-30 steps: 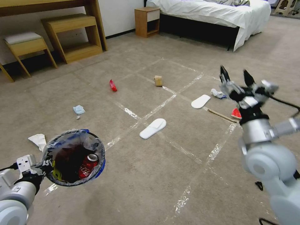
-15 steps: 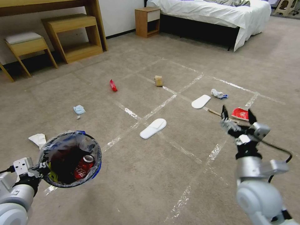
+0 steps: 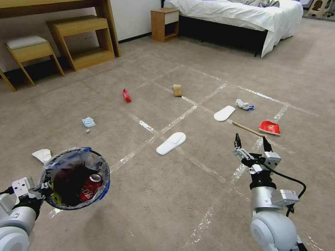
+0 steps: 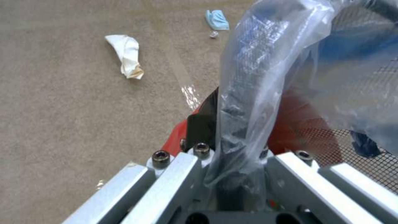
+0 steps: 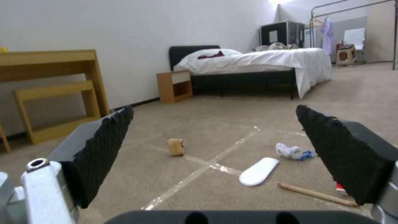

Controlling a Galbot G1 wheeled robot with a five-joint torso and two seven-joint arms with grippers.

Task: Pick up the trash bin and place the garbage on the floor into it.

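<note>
Looking down from our head, we carry the trash bin off the floor at our lower left, our left claw clamped on its rim, a red can lying inside. Our right claw, raised high a second ago, has come down low and nearer to us, fingers apart and empty; we judge the can drop done and a new pick starting. Ahead of it lie a wooden stick and a red wrapper, with a slipper to its left. These pieces lie close together, so approach room looks tight.

From our left wrist, the claw fingers pinch the bag-covered rim of the bin; a crumpled tissue and a blue mask lie well apart on the carpet.

From our right wrist, both pads stand wide, framing another slipper, the stick and a paper bag; the bed and nightstand stand far behind.
</note>
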